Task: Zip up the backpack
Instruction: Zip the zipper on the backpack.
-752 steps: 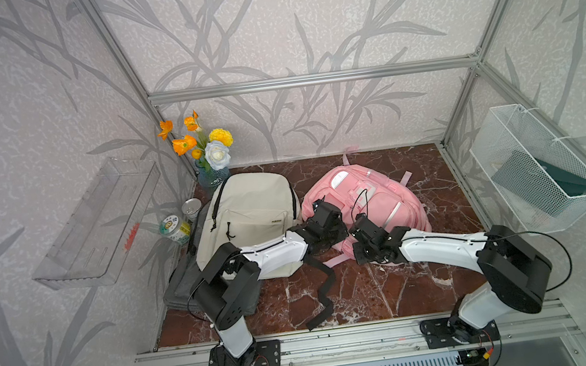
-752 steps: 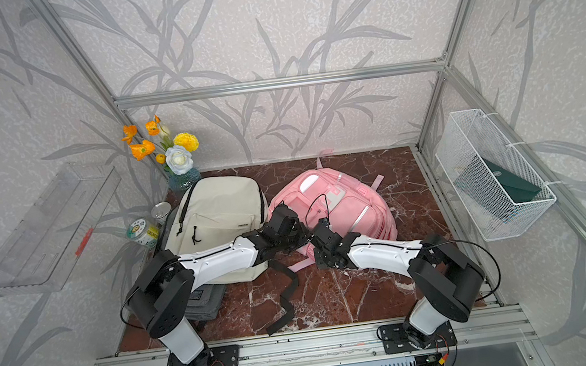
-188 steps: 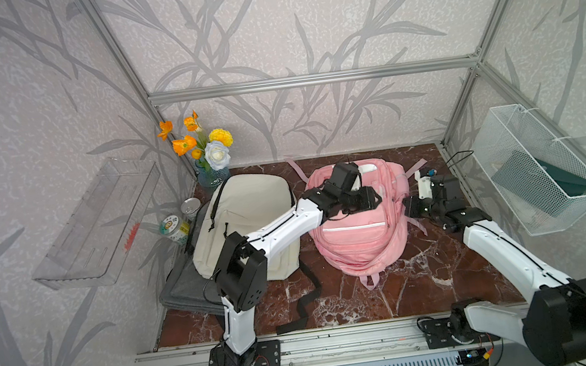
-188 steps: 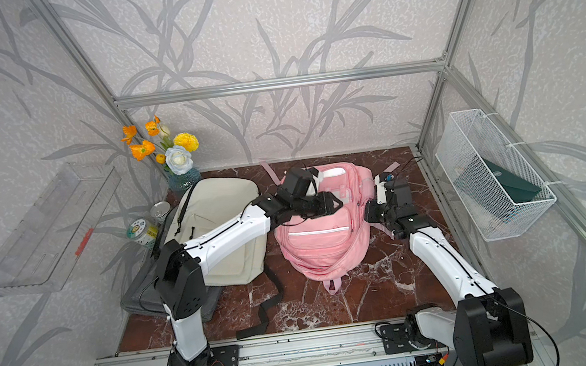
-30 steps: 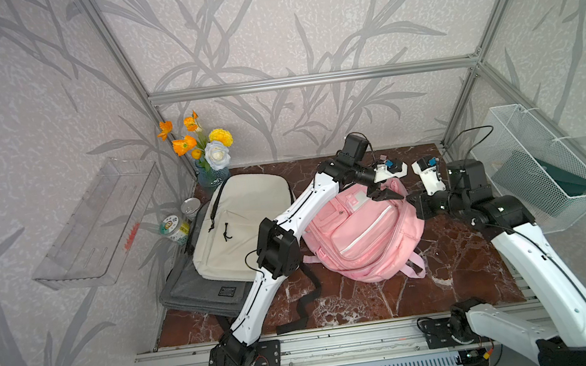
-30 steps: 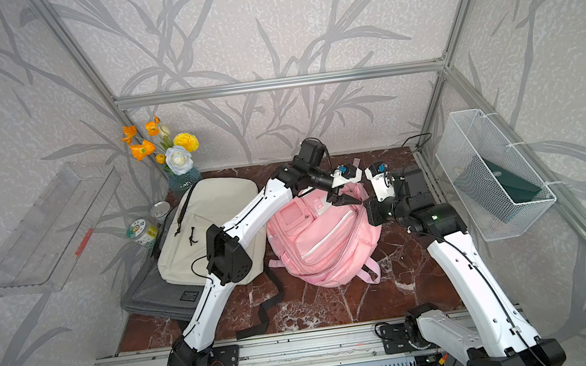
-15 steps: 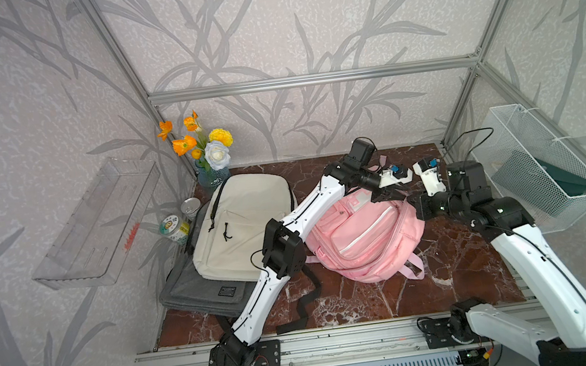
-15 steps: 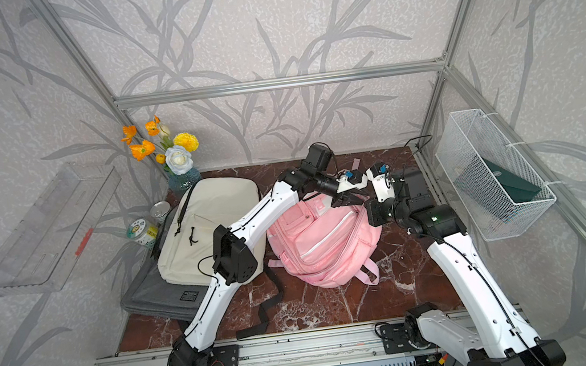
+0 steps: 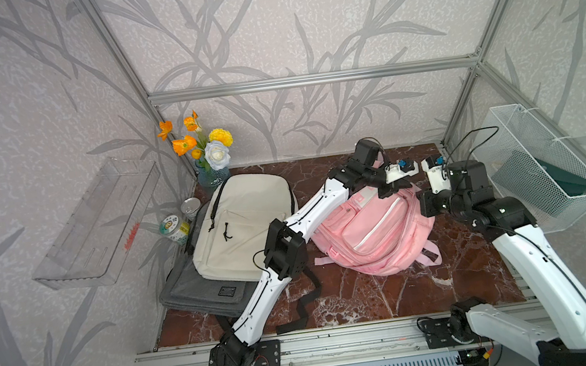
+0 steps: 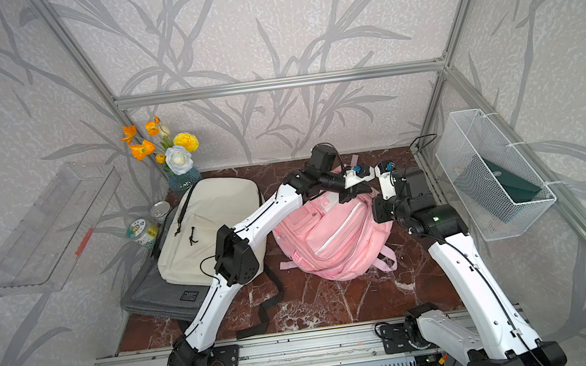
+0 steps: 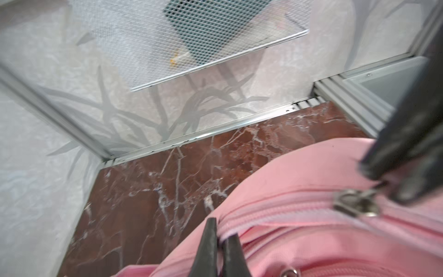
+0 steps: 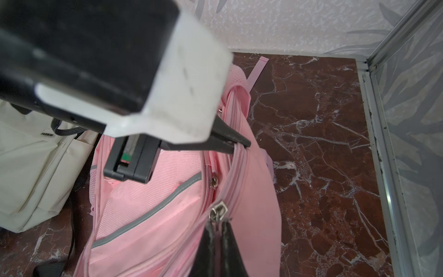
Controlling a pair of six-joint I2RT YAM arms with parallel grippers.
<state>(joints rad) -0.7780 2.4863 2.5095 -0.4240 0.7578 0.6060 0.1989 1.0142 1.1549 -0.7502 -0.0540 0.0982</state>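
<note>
The pink backpack (image 9: 374, 234) (image 10: 332, 240) lies on the marble table, right of centre. My left gripper (image 9: 404, 184) (image 10: 364, 191) (image 11: 221, 237) (image 12: 239, 146) is shut on the backpack's zipper edge near its far top. My right gripper (image 9: 424, 203) (image 10: 376, 211) (image 12: 218, 226) (image 11: 383, 187) is shut on the pull tab of the metal zipper slider (image 12: 219, 209) (image 11: 357, 203). The pink zipper track between the slider and the left fingers looks closed. A second small slider (image 12: 213, 182) sits on another seam beside it.
A cream backpack (image 9: 247, 223) lies on a grey bag (image 9: 202, 290) at the left, with a flower vase (image 9: 208, 171) and cans (image 9: 175, 227) behind. A wire basket (image 9: 540, 168) hangs on the right wall, a clear shelf (image 9: 98, 223) on the left. A black strap (image 9: 299, 305) trails near the front.
My left gripper has barely moved along the backpack's top and is shut on the zipper edge. The right gripper has held the pull tab and barely moved.
</note>
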